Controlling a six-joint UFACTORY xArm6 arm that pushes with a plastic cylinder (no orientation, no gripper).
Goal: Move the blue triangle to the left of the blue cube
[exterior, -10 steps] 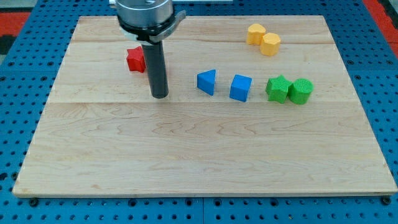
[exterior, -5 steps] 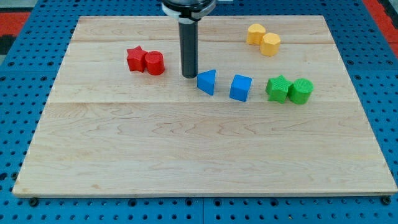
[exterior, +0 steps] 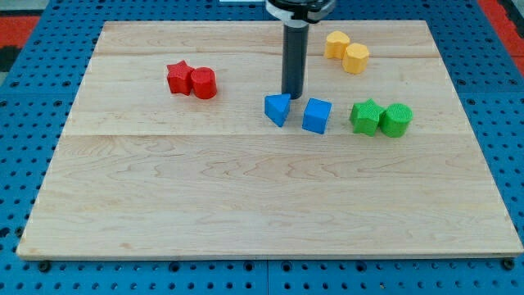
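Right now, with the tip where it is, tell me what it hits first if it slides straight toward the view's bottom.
My tip sits just above the gap between the blue triangle and blue cube. Going straight down the view, it would probably clip the triangle's right edge first, though depth is hard to judge.

A pale wooden board (exterior: 246,205) lies on a blue pegboard surface (exterior: 24,164); red pegboard patches (exterior: 20,20) show at ten and two o'clock

Eight blocks are sitting on the board: two red (exterior: 191,80), two yellow (exterior: 346,52), two blue (exterior: 298,112), two green (exterior: 381,118).
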